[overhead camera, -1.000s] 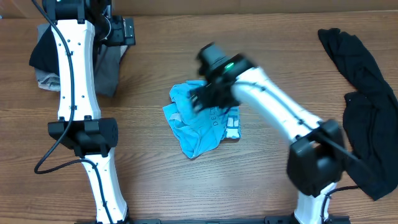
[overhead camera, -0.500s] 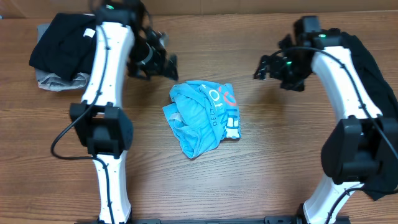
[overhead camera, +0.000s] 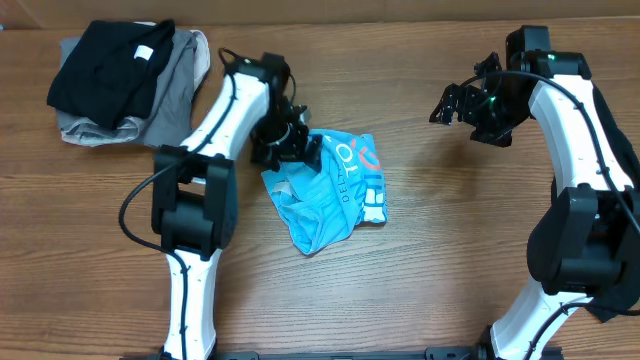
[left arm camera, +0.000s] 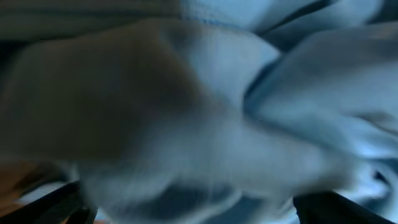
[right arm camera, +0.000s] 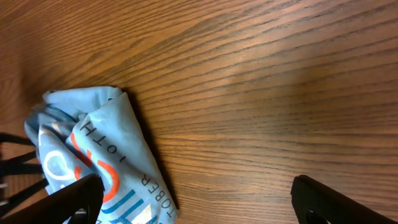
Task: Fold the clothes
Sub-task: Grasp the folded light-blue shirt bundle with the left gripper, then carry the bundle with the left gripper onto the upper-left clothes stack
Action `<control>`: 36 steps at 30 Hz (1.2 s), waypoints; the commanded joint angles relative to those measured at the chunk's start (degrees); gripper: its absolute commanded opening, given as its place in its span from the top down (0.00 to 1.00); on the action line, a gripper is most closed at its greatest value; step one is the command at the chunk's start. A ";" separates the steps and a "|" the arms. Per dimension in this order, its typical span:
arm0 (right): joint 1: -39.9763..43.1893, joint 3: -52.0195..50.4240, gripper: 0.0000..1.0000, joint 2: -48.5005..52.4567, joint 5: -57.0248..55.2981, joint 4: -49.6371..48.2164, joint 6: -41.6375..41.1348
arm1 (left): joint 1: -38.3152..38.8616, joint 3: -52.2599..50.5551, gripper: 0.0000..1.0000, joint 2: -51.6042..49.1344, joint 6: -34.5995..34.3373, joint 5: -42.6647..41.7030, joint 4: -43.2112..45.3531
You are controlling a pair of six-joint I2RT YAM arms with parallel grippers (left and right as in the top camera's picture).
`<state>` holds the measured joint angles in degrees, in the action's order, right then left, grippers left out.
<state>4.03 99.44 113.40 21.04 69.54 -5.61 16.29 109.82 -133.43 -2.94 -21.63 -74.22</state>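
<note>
1. The blue T-shirt (overhead camera: 330, 195) lies crumpled mid-table (overhead camera: 450, 250), unfolded, with its printed text partly face up.
2. The left claw (overhead camera: 290, 150) is at the shirt's far-left edge with its jaws spread wide. The wrist view is blurred and filled with blue cloth between the fingers. Nothing is clamped, and I can't tell whether it touches the cloth.
3. The right claw (overhead camera: 447, 103) is over bare wood, well right of the shirt, fully open with nothing between the fingers.
4. A black garment (overhead camera: 620, 150) lies along the right edge, mostly hidden behind the right arm.
5. In the far-left corner there is a pile (overhead camera: 110, 80) of black cloth on top of grey, well apart from the blue T-shirt.
</note>
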 commanded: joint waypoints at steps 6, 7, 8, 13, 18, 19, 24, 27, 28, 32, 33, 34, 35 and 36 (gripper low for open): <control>0.13 1.44 0.00 -2.14 0.90 -0.13 1.16 | 6.75 -8.04 0.00 -0.33 -4.94 2.56 7.30; 0.13 1.44 0.00 -2.14 0.92 -0.15 1.16 | 7.65 -8.94 0.00 -0.33 -5.11 2.58 8.33; 0.13 1.44 0.00 -2.14 0.92 -0.17 1.14 | 8.39 -9.70 0.00 -0.33 -5.77 2.73 9.33; 0.13 1.44 0.00 -2.14 0.90 -0.17 1.14 | 10.32 -13.57 0.45 -0.33 -6.93 4.02 16.70; 0.13 1.44 0.00 -2.14 0.92 -0.20 1.16 | 9.70 -13.66 0.96 -0.33 -6.95 7.43 20.61; 0.13 1.44 0.00 -2.14 0.90 -0.17 1.16 | 9.40 -13.55 0.96 -0.33 -6.97 7.43 21.55; 0.13 1.44 0.00 -2.14 0.81 -0.17 1.16 | 5.73 -7.58 0.96 0.76 -5.99 2.47 18.34; 0.13 1.44 0.00 -2.14 0.48 -0.24 1.16 | 2.38 -0.76 0.96 2.89 -4.39 -1.77 13.55; 0.13 1.44 0.00 -2.14 0.48 -0.26 1.18 | 1.11 1.79 0.96 3.74 -4.31 -3.39 12.22; 0.13 1.44 0.00 -2.14 0.48 -0.22 1.16 | -4.31 12.17 0.96 6.64 -4.90 -10.54 9.68; 0.13 1.44 0.00 -2.12 0.48 -0.22 1.16 | -5.64 14.49 0.96 7.17 -5.95 -12.11 9.68; 0.13 1.44 0.00 -2.14 0.48 -0.24 1.16 | -6.95 16.81 0.96 7.63 -7.30 -13.57 9.75; 0.13 1.44 0.00 -2.14 0.48 -0.24 1.16 | -8.22 19.15 0.96 7.85 -8.35 -15.02 9.90; 0.13 1.42 0.00 -2.12 0.48 -0.24 1.16 | -9.68 21.92 0.96 7.91 -9.27 -16.92 10.21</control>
<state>4.03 99.44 113.40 21.19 69.56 -4.86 9.93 124.49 -130.19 -9.43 -29.85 -64.20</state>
